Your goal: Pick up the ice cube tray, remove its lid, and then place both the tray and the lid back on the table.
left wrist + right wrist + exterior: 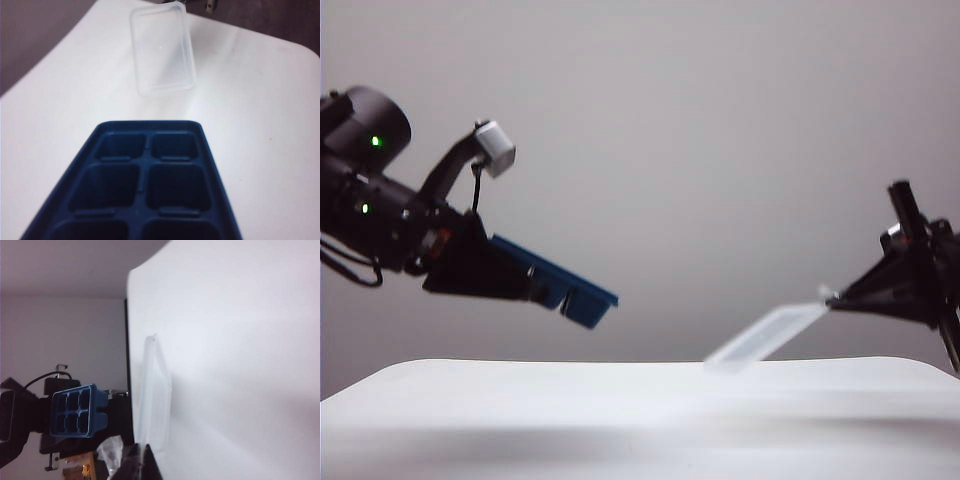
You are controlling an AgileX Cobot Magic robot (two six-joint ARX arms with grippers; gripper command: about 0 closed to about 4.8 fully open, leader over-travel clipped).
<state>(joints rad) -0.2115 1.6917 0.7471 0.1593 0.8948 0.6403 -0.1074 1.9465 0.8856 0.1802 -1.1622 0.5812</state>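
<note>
Tray (560, 281) and lid (767, 336) slant lengthwise down toward table (620, 420).

navy-blue ice cube tray (145, 185), clear frosted lid (162, 50), plain white table (260, 125), blk claws

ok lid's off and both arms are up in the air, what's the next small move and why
Probably lower the right gripper so the lid settles on the table. The lid's low end hangs just above the tabletop, while the left gripper holds the ice cube tray higher and well apart.
</note>
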